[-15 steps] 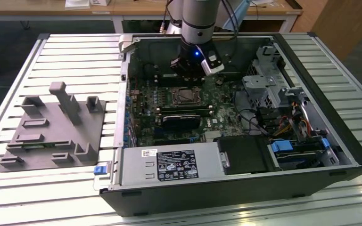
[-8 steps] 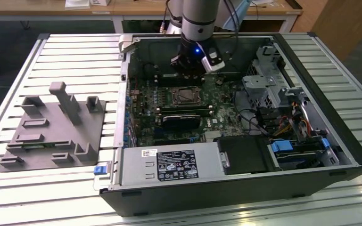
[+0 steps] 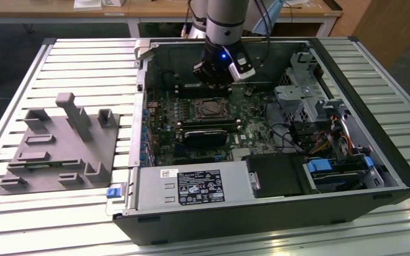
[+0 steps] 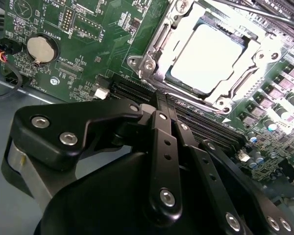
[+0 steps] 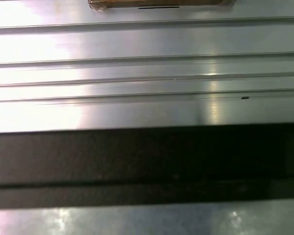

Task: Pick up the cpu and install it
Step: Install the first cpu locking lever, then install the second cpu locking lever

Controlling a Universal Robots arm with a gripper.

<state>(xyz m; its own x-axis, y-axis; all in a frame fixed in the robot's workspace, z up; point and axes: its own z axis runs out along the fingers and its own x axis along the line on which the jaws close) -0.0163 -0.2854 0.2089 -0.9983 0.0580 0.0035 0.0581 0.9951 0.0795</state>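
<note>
Motherboard [image 4: 88,49] — cpu [image 4: 208,56] seated.

cpu [image 4: 211,57] just beyond the gripper [image 4: 161,105]: bright smooth metal lid, glossy. Socket frame [image 4: 152,51] around it: shiny bare metal. Gripper links: matt black. Motherboard [image 4: 83,29]: green, satin. Table [image 3: 84,58]: ribbed brushed aluminium.

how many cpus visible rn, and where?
1. The cpu is seated in the motherboard socket in the second wrist view, its silver top facing up; the gripper hangs just behind the socket in the exterior view. Others may be hidden.
</note>
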